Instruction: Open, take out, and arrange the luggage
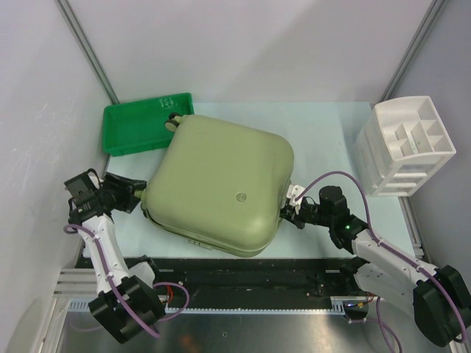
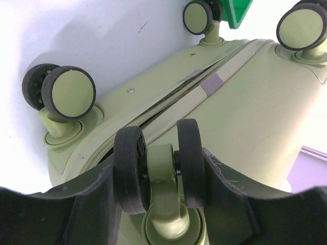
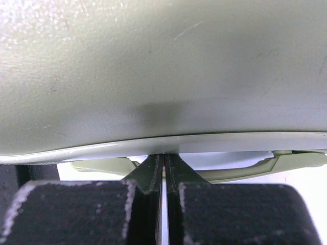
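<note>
luggage: lies flat in the middle of the bench, shell up, both halves together, no lining showing.
luggage edges: the near side sits close to the bench's near edge; the far-left corner lies over the tray.
seam: the left wrist view shows a thin dark gap along the join; cannot tell whether the zip is undone.
left hand: at the luggage's left side, half closed around a twin wheel, with a finger against each outer face as far as that view shows.
right hand: at the luggage's right side, fingers pressed together on nothing, tips up against the underside of the rim.
tray: far-left corner of the bench, touching the luggage.
organizer: far end of the bench's right edge, well apart from the luggage.
done: nothing that shows; the lid is down and no contents are out.
step in hand: looks like steadying or shifting the case before opening, with the left hand on the wheel and the right hand bracing the rim.
left to do: opening, taking out and arranging; all three, by this reading.
progress: at the very start.
</note>
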### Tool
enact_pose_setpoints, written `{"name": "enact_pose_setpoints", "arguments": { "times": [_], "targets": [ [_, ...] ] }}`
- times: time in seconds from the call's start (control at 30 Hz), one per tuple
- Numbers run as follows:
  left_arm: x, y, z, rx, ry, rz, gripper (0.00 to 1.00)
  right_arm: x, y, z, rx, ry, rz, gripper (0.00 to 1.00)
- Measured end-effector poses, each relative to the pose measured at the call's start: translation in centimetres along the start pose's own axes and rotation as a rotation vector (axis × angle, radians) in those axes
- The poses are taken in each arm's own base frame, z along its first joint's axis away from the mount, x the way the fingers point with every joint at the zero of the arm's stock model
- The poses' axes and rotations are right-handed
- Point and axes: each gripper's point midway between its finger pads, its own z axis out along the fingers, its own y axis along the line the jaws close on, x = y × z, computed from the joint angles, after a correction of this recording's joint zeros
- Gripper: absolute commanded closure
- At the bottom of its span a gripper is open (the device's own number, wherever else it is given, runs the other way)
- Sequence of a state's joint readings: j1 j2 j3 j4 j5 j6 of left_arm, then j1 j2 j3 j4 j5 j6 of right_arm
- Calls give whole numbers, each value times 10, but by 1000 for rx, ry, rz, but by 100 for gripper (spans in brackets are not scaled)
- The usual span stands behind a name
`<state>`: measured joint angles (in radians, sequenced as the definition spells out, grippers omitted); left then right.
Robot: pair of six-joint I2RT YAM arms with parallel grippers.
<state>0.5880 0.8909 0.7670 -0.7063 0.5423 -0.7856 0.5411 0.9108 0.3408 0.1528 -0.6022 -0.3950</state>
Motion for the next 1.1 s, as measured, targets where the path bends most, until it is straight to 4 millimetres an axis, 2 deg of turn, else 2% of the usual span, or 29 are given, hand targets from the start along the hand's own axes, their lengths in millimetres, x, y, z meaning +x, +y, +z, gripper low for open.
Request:
{"name": "enact_pose_setpoints", "arguments": {
  "times": [0.13, 0.3, 0.37, 0.4, 0.63, 0.93, 1.1],
  "targets": [
    [-3, 2, 1, -23, 17, -13, 100, 0, -1, 0, 4, 0, -1, 100],
    [-14, -3, 4, -52, 53, 18, 100, 2, -12, -6, 25, -20, 15, 100],
    [-18, -6, 6, -61, 73, 29, 100, 0, -24, -11, 58, -38, 10, 100],
    [-21, -7, 8, -65, 80, 38, 100, -2, -37, -15, 95, -53, 1, 100],
    [-28, -10, 21, -79, 194, 65, 100, 4, -62, -15, 96, -88, -42, 100],
    [-29, -13, 26, -85, 221, 104, 100, 11, -151, -15, 218, -87, -79, 100],
    [-32, -15, 31, -91, 234, 116, 100, 15, -192, -8, 193, -108, -128, 100]
  ]
}}
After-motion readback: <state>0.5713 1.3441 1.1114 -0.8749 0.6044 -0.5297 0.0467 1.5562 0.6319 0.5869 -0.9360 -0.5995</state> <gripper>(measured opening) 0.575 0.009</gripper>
